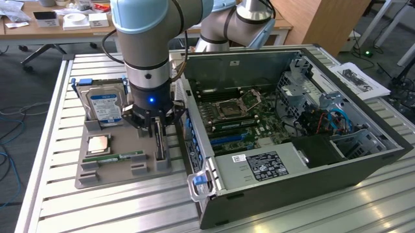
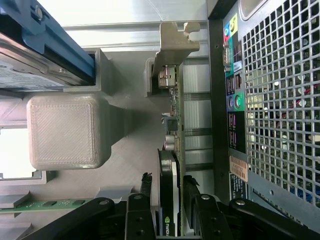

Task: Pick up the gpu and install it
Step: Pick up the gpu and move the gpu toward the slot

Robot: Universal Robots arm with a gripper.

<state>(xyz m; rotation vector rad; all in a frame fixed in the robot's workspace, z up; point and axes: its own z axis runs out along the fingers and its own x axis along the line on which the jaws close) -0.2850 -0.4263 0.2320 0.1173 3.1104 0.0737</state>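
Hand [image 2: 167, 202] part shut astride the gpu [image 2: 173, 117], which stands on edge in its slot at the holder's [image 1: 110, 175] edge beside the case [image 1: 292, 194]. Risk: a skewed lift binds the card (bracket end seated) and drags the holder. The holder also carries a memory stick [image 1: 120, 158], a processor [image 1: 98, 144] and a hard drive [image 1: 104, 104]. The open case holds the motherboard [image 1: 240, 116].

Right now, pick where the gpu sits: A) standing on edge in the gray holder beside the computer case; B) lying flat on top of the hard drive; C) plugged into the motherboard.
A: the gpu stands on edge in the gray holder outside the computer case, the part-shut claw straddling it.
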